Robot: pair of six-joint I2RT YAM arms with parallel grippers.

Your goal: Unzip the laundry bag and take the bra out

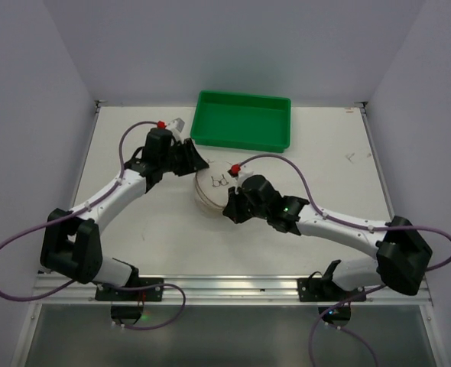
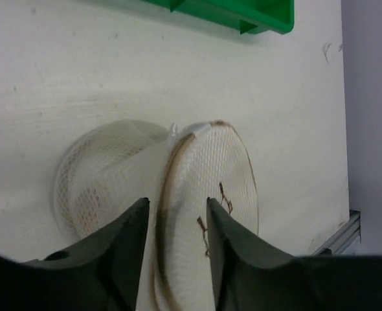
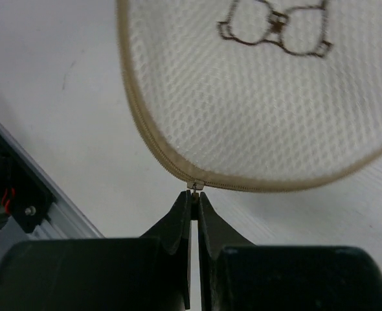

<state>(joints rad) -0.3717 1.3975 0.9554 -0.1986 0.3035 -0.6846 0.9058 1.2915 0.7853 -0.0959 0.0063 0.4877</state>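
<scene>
The laundry bag (image 1: 212,189), a round cream mesh pouch with a tan zipper seam and a brown embroidered figure, lies mid-table. In the left wrist view (image 2: 207,165) it looks buckled into two lobes. My left gripper (image 1: 193,162) is at its far-left edge. Its fingers (image 2: 176,208) are partway open at the bag's rim, with the seam between them. My right gripper (image 1: 229,205) is at the bag's near edge, shut (image 3: 195,194) on the small zipper pull (image 3: 195,186) hanging from the seam of the bag (image 3: 262,97). I cannot make out the bra through the mesh.
A green rectangular tray (image 1: 243,121) stands just behind the bag, and its corner shows in the left wrist view (image 2: 243,13). The table's metal front rail (image 3: 22,194) runs well in front of my right gripper. Purple cables loop over both arms.
</scene>
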